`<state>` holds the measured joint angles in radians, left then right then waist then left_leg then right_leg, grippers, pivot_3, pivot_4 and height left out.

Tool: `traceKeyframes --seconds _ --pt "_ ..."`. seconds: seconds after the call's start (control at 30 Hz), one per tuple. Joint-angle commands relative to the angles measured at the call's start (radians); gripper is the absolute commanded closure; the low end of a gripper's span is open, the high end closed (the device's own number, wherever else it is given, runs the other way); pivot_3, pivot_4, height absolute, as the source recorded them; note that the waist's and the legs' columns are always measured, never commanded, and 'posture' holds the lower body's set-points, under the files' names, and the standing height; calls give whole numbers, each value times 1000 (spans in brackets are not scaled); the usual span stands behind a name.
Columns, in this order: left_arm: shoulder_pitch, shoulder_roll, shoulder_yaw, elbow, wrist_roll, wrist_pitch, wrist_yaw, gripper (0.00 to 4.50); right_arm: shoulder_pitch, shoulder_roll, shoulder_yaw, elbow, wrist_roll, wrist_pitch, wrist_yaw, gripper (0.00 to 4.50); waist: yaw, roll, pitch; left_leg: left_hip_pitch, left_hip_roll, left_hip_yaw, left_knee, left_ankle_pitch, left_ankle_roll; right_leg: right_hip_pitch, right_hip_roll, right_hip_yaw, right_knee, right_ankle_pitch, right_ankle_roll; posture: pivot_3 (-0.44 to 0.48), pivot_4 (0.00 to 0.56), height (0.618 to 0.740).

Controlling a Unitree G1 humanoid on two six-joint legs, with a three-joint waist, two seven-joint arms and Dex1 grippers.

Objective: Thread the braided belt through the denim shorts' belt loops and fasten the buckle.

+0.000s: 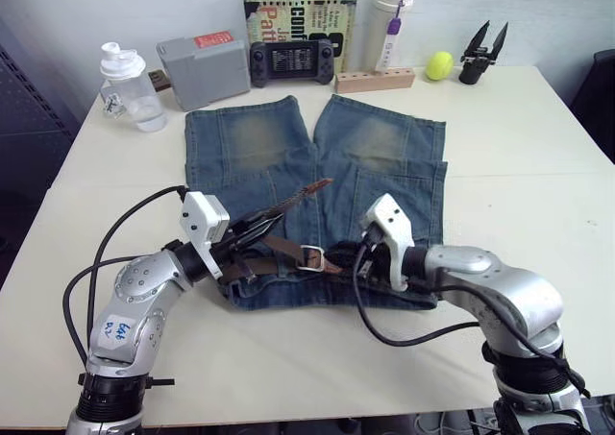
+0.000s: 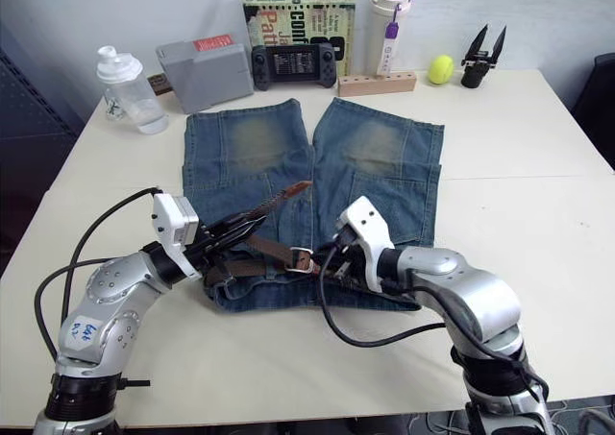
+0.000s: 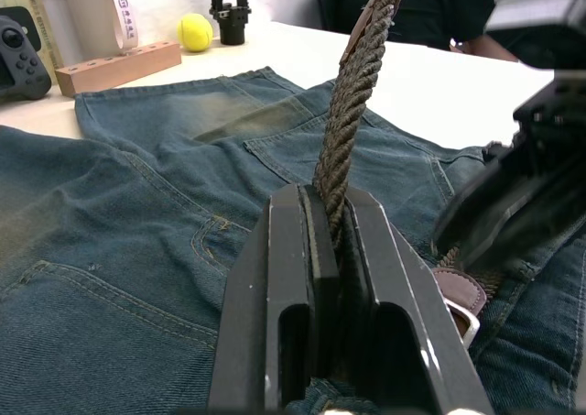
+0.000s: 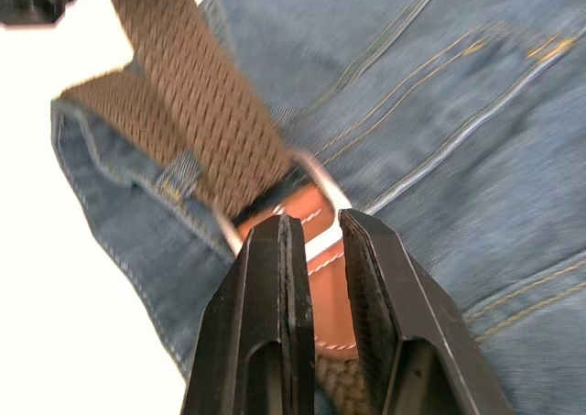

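Note:
The denim shorts (image 1: 259,137) lie flat on the table, waistband toward me. The braided belt (image 1: 293,200) runs along the waistband and under a belt loop (image 4: 179,172). It passes through the buckle (image 1: 309,257), and its tail rises toward the back. My left gripper (image 1: 258,229) is shut on that tail, with the strap pinched edge-on between the fingers (image 3: 293,278). My right gripper (image 1: 360,260) sits just right of the buckle (image 4: 330,181). Its fingers (image 4: 275,278) stand a narrow gap apart over the tan leather end.
Along the table's back edge stand a shaker bottle (image 1: 125,84), grey box (image 1: 204,68), game console (image 1: 291,60), book (image 1: 300,17), tumbler (image 1: 389,22), wooden block (image 1: 375,80), yellow ball (image 1: 439,65) and a black spare gripper (image 1: 483,53). A person in dark clothes (image 3: 430,12) sits beyond the table.

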<state>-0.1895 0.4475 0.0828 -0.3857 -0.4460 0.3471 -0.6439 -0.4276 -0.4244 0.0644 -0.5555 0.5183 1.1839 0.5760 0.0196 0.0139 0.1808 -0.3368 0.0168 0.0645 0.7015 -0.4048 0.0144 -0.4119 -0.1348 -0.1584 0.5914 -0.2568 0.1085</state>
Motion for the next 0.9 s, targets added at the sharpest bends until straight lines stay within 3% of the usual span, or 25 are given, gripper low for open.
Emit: traceKeyframes --seconds 0.03,0.9 --pt "-6 -4 14 -36 -20 -15 4 4500 9 -15 25 8 -18 -22 -30 3638 0 0 0 0 0 0 0 0 0 0 0 0 0 0 0 0 150 726" --pt "-24 -2 -5 -31 -6 -14 16 4500 -74 20 183 103 -92 -105 -68 3638 -18 0 0 -1 0 0 -1 0 0 0 0 0 -1 0 0 0 150 726"
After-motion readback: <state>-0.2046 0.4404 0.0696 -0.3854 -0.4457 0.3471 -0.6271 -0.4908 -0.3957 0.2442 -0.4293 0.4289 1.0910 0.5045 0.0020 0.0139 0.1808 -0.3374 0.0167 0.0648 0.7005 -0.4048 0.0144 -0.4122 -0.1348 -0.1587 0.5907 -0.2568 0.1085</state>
